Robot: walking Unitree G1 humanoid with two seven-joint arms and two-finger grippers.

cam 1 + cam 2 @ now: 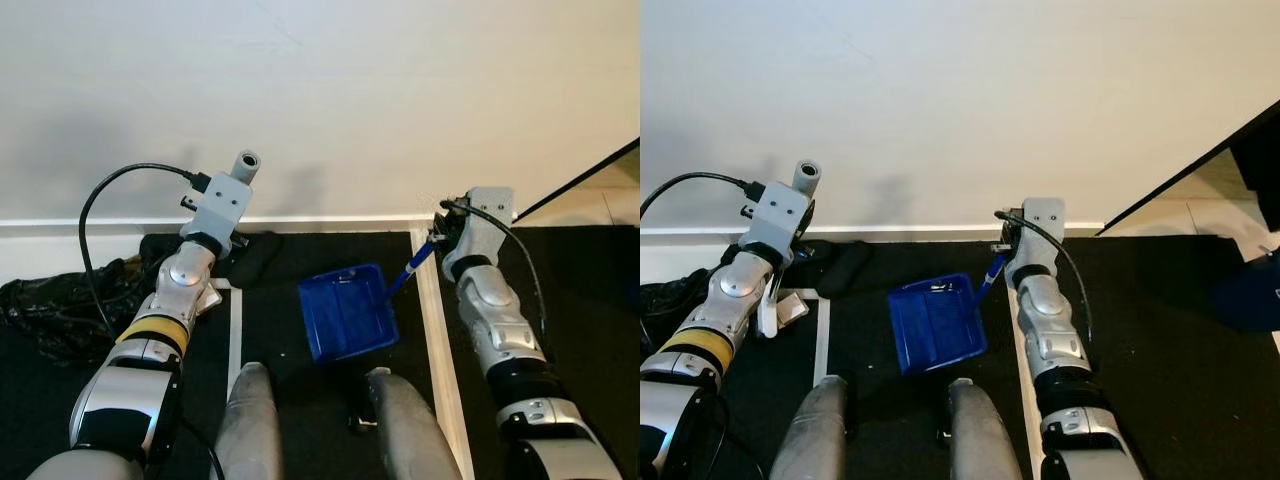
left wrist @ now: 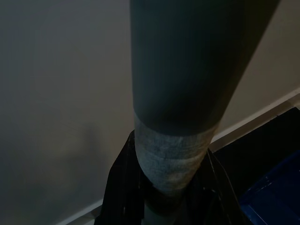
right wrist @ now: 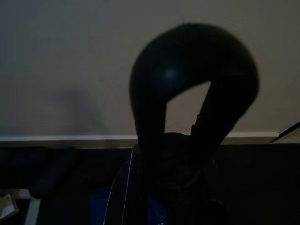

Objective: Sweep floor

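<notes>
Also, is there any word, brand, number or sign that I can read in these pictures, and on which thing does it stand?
None can be read.
Blue dustpan: some moulded marks near its upper edge, too small to read.
Broom handle: plain, no label visible.
White wall: no text or sign.

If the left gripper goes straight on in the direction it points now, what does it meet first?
Most likely the white wall. The left gripper is closed around the broom handle and points over the dark floor towards the baseboard. Depth is unclear, so it may meet the floor first.
</notes>
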